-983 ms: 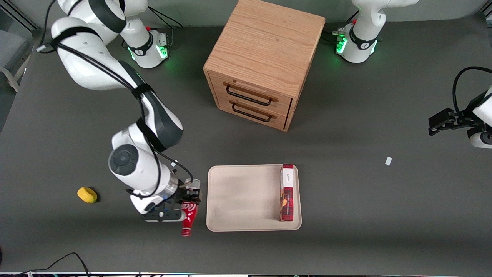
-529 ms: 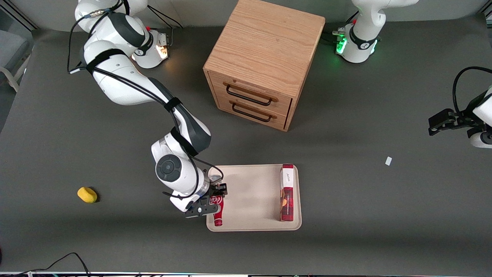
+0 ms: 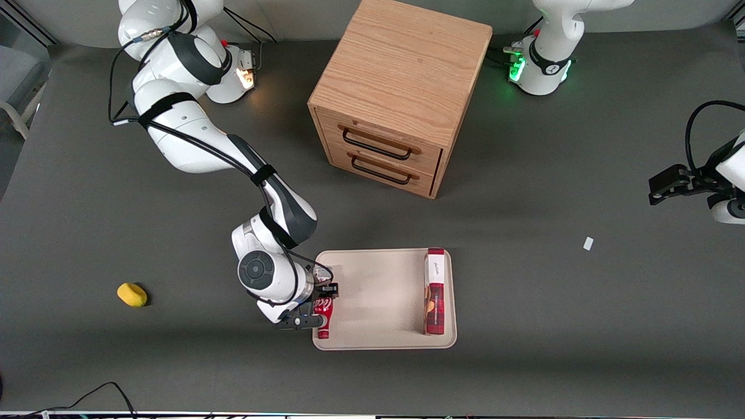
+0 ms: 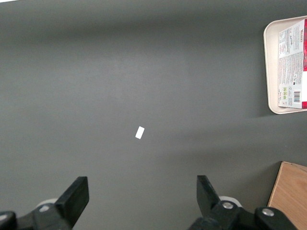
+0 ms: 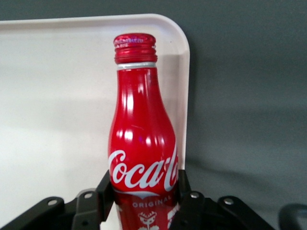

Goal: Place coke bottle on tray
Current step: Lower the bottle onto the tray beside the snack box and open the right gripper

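Front view: the pincer [image 3: 322,304] hangs over the tray [image 3: 378,326] at the rim toward the working arm's end, closed on the coke bottle [image 3: 323,319], whose neck points toward six o'clock, nearer the camera. At the tray's parked-arm end stands a red-and-white box [image 3: 435,299]; a yellow lump [image 3: 132,294] lies on the table [image 3: 524,349] at about nine o'clock from the pincer.

Right wrist view: the fingers [image 5: 106,187] clamp the coke bottle [image 5: 141,143] across its lettered body, with the tray [image 5: 57,96] beneath it and the rim just beside it.

Left wrist view: only the tray's [image 4: 269,72] box end appears.

Carrying and lowering look finished; letting go and withdrawing remain, and I cannot tell whether the bottle touches the tray.
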You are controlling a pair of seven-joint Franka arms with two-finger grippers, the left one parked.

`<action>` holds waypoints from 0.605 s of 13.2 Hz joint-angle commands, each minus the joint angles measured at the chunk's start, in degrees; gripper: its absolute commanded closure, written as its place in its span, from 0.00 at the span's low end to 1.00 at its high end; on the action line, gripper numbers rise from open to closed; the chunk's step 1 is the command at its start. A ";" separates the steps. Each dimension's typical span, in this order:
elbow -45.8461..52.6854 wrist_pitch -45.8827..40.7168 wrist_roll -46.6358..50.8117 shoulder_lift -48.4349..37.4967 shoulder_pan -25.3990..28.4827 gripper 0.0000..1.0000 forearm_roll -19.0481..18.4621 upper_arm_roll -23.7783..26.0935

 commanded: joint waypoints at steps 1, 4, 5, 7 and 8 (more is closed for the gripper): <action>2.77 -0.96 1.56 0.98 0.45 1.00 1.11 -0.07; 2.42 -0.18 1.48 0.98 0.54 0.01 1.03 -0.94; 2.25 0.44 1.39 0.98 0.71 0.00 1.03 -1.12; 2.07 0.79 0.69 0.98 0.54 0.00 0.94 -1.47; 1.98 0.88 0.69 0.90 0.54 0.00 0.85 -1.47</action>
